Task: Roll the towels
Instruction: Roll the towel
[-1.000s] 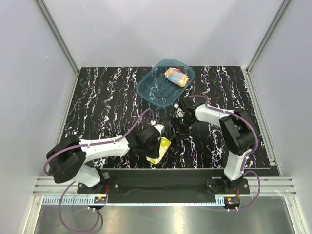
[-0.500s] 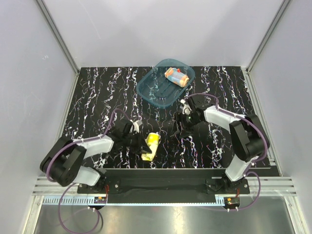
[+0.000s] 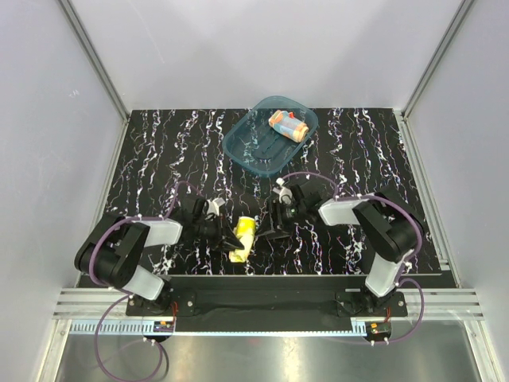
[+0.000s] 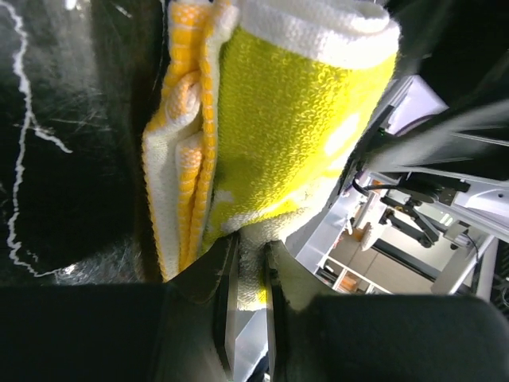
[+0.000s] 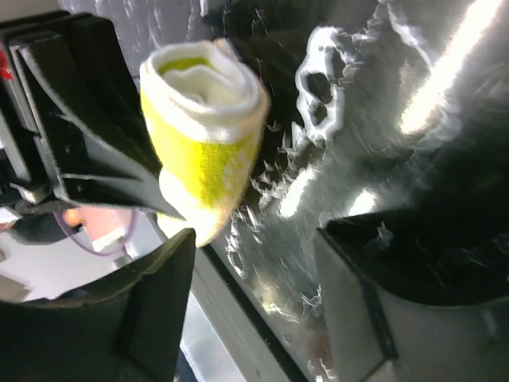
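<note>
the yellow towel (image 3: 243, 237), rolled, is at the near middle of the table (image 3: 159, 159), long axis near to far. our left gripper (image 3: 228, 234) pinches its edge from the left; our right gripper (image 3: 269, 226), wide open and empty, stands just right.

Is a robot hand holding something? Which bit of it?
The left gripper pinches the rolled yellow towel near one end. The right gripper is open and holds nothing.
</note>
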Controlling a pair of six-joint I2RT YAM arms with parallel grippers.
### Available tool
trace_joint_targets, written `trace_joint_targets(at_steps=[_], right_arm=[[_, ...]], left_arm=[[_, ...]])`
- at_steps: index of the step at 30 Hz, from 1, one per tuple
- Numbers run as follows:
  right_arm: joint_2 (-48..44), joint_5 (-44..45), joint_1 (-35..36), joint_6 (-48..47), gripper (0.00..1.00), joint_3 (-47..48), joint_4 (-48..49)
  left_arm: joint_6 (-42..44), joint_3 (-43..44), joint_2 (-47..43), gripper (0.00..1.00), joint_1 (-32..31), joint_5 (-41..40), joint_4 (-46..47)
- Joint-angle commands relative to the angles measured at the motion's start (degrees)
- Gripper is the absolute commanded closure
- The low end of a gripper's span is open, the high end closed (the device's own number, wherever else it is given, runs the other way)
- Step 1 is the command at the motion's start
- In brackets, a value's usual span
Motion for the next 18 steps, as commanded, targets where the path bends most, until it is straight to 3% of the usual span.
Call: trace_joint_targets(at_steps=[1,14,18], right_arm=[[4.0,-0.3,2.0,6.1,0.33,-1.0,16.0],[12.6,3.0,7.4,10.7,0.53,-0.6,24.9],[14.4,3.0,8.4,12.2,0.54,-0.5,28.2]], left_arm=[[1.1,-3.2,2.4,0.93,1.1,-4.7,-4.3],[0.1,-4.1,2.9,0.94,2.3,-3.3,-2.2],[-0.1,-4.2,2.9,0.94,2.4,-3.0,-1.7]])
